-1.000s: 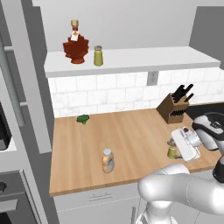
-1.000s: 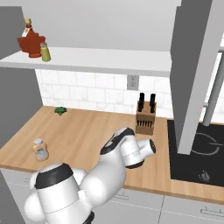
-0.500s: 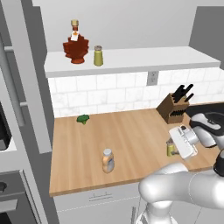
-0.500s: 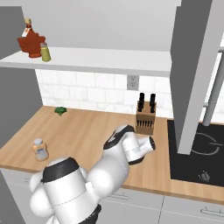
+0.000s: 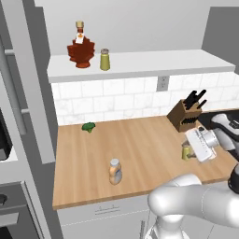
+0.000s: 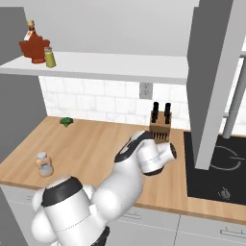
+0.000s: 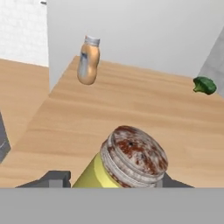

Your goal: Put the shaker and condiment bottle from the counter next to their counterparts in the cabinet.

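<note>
Your gripper (image 7: 114, 183) sits low over the counter (image 5: 140, 140) near its right edge, jaws either side of the shaker (image 7: 124, 162); you see a dark fingertip on each flank of its yellow body, but actual contact can't be confirmed, so grip or gap: cannot tell. In the left base view the shaker (image 5: 186, 151) stands just left of the white hand.

The bottle (image 5: 115, 171) stands upright near the front edge, left of centre, well apart from the shaker.

A small green broccoli piece (image 5: 88, 126) lies by the back left corner.

A knife block (image 5: 186, 114) stands at the back edge, right.

On the shelf (image 5: 140, 65) above, near its left end, you have the red maple-leaf bottle (image 5: 80, 47) with a second shaker (image 5: 105, 59) just right of it.
</note>
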Tool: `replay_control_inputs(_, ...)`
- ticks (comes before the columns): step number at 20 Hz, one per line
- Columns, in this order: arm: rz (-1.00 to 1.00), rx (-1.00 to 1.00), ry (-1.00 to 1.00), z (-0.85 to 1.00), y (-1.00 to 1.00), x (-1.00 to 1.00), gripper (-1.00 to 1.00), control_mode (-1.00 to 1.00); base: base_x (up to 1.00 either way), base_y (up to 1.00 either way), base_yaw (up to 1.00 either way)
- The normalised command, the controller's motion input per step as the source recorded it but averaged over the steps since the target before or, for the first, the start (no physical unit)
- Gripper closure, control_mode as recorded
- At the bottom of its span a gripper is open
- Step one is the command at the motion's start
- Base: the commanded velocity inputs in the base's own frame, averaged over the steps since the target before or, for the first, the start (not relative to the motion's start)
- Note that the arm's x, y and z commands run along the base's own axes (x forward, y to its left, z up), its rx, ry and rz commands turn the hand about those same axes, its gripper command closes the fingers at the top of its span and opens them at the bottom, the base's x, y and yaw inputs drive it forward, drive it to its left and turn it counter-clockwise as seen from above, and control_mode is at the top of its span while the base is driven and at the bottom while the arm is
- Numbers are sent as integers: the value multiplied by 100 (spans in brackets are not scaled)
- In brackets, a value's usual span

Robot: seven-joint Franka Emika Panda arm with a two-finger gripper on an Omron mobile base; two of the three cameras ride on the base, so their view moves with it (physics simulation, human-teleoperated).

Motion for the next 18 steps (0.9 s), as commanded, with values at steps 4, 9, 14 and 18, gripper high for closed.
replay_control_inputs(4, -25, 0, 0, 56, 0, -23, 100, -100, 0, 0, 0)
replay_control_inputs(9, -23, 1, 0, 57, 12, -29, 100, -100, 0, 0, 0)
replay_control_inputs(14, -25, 0, 0, 65, 28, -35, 100, -100, 0, 0, 0)
replay_control_inputs(18, -27, -7, 0, 72, 47, -32, 100, -100, 0, 0, 0)
